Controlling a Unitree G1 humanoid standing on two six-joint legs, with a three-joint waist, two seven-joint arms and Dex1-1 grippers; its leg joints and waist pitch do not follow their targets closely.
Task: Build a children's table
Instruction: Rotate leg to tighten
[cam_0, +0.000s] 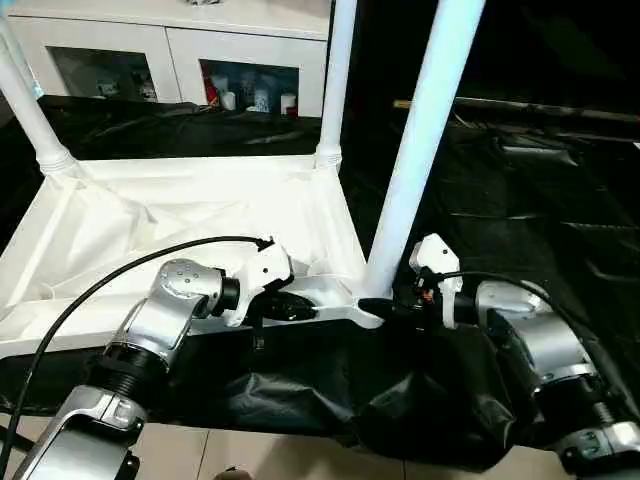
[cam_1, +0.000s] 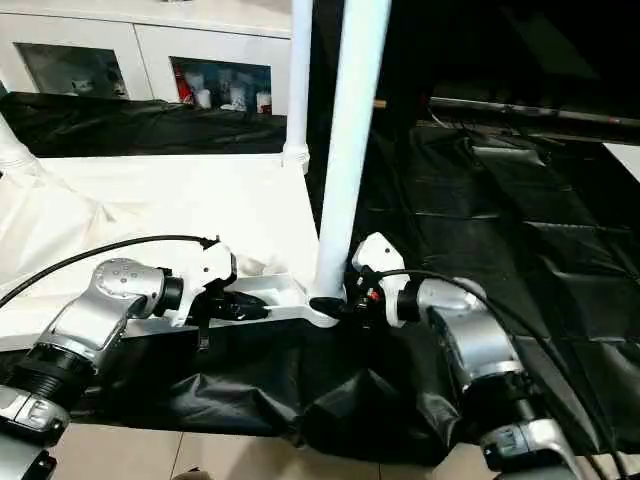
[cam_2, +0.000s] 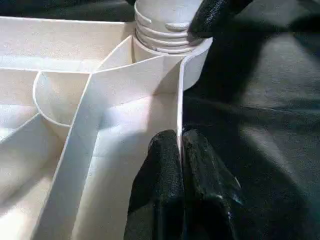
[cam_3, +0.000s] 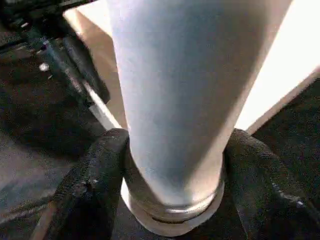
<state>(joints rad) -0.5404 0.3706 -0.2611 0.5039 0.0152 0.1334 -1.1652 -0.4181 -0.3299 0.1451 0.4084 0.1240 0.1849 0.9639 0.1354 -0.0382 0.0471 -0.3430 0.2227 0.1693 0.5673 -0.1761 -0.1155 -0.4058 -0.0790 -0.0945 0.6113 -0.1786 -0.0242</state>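
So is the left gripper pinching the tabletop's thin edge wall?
Yes, the left gripper has its two black fingers closed on the thin rim wall of the tabletop.

Both silver forearms reached forward toward the near right corner of the white ribbed plastic tabletop (cam_0: 170, 215). The left gripper (cam_2: 180, 150) pinched its thin rim wall there. The right gripper (cam_3: 175, 165) flanked the base of the white tapered tubular leg (cam_0: 425, 130) at that corner, black fingers (cam_3: 95, 185) against its sides.
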